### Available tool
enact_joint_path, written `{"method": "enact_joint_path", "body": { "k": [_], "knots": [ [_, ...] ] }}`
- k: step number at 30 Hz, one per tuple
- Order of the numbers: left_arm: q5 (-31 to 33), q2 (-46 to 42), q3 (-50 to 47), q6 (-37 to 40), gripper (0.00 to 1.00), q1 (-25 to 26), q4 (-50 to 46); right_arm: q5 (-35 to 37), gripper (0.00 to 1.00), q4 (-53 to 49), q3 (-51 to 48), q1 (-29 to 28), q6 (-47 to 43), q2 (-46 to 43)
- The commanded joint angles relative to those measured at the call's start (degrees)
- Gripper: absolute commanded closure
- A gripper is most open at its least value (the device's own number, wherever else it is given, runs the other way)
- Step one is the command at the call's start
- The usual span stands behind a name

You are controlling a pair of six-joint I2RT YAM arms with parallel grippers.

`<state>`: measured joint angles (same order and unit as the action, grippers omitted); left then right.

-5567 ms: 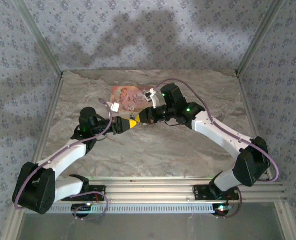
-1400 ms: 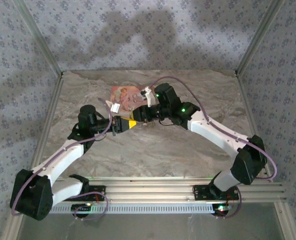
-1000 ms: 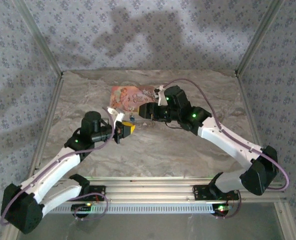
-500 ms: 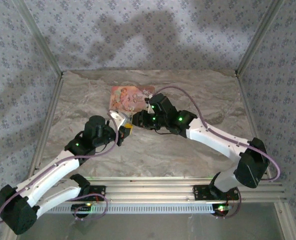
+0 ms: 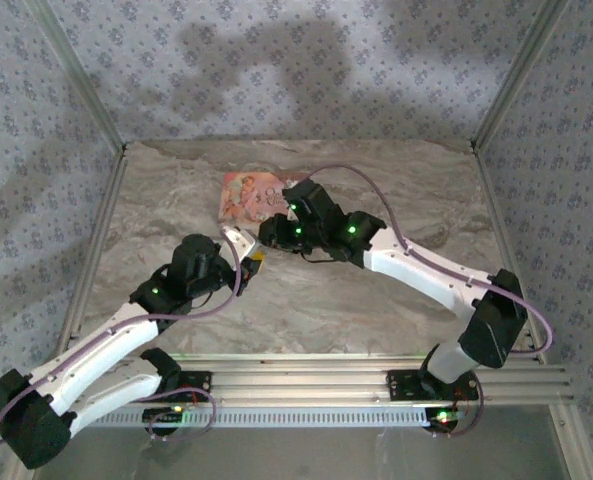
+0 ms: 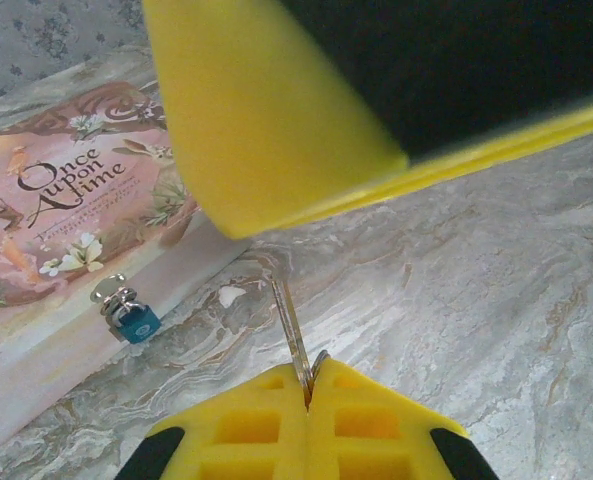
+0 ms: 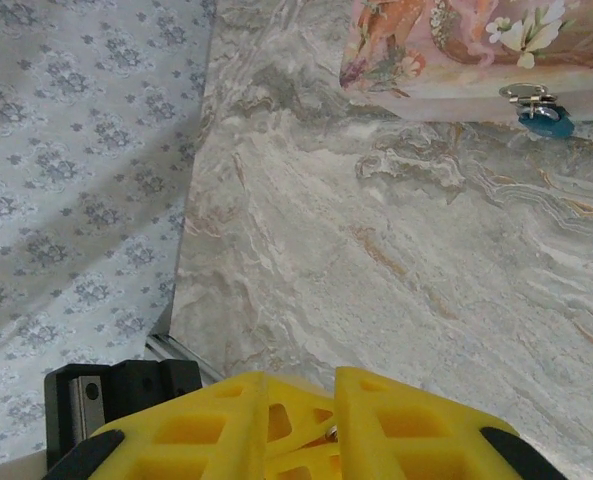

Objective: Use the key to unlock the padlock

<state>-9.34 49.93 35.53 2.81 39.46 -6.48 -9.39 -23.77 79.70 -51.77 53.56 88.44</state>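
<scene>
Here, the left end effector (image 6: 306,388) is pinched shut on the key (image 6: 290,335). The blade stands out past the yellow fingertips and points away from the arm, toward the far side of the bench (image 6: 476,280).

The padlock (image 6: 133,316) is small, with a blue body and a silver shackle. It hangs from a hasp on the near edge of the book-shaped box (image 6: 66,215) titled "Once Upon A Time". In the left wrist view it lies ahead of the key tip and to the left of the blade's line, near but clearly apart. Its long axis runs from shackle down to body, slightly tilted, so it crosses the blade's axis rather than continuing it. In my judgement the coming move turns on the right end effector closing on the key before the left one lets go.

Of the 2 arms, the left carries the key. In the top view the right end effector (image 5: 268,232) hovers just beside the left one, on the box side, and looks the nearer to the lock. 1 of its fingers (image 6: 266,110) blurs across the upper part of the left wrist view. In its own wrist view its jaws stand a narrow gap apart, and whether they pinch anything cannot be told.

The keyhole cannot be made out, and the key's bow is buried between the left fingertips.
</scene>
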Motion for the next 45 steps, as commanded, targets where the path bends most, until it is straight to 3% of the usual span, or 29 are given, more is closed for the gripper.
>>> {"method": "enact_joint_path", "body": {
  "k": [1, 10, 15, 20, 27, 34, 36, 40, 45],
  "knots": [
    [1.21, -0.71, 2.44, 1.63, 1.00, 0.59, -0.79, 2.65, 0.75, -5.65, 2.67, -0.83, -1.09, 1.79],
    [3.43, -0.53, 2.88, 2.97, 1.00, 2.42, -1.78, 3.04, 0.75, -9.69, 6.85, -1.71, -2.89, 5.80],
    [4.37, -0.63, 2.75, 3.47, 1.00, 2.86, -2.13, 3.21, 0.84, -10.41, 7.49, -1.82, -3.15, 6.73],
    [5.45, -0.10, 2.79, 3.99, 1.00, 3.60, -2.22, 3.19, 1.00, -11.70, 7.66, -2.00, -3.86, 7.05],
    [6.44, 0.08, 3.32, 5.11, 1.00, 4.48, -3.32, 1.57, 1.00, -7.49, 6.56, -2.28, -7.42, 6.56],
    [4.90, -2.20, 4.83, 1.24, 0.52, 4.22, -6.90, 1.72, 1.00, -3.58, 5.12, -0.97, -20.82, 3.66],
    [1.57, -2.97, 5.22, -1.49, 0.45, 3.03, -7.64, -0.03, 1.00, -2.00, 4.89, 0.50, -25.55, 3.17],
    [-15.41, -3.00, 5.06, -10.43, 0.41, -5.64, -5.98, -5.98, 1.00, 0.17, 4.64, 4.00, -34.27, 2.64],
    [-34.94, -2.73, -1.84, -28.44, 0.42, -17.22, 13.24, -15.10, 1.00, 6.61, 0.72, 7.87, -42.69, -0.55]
  ]
}}
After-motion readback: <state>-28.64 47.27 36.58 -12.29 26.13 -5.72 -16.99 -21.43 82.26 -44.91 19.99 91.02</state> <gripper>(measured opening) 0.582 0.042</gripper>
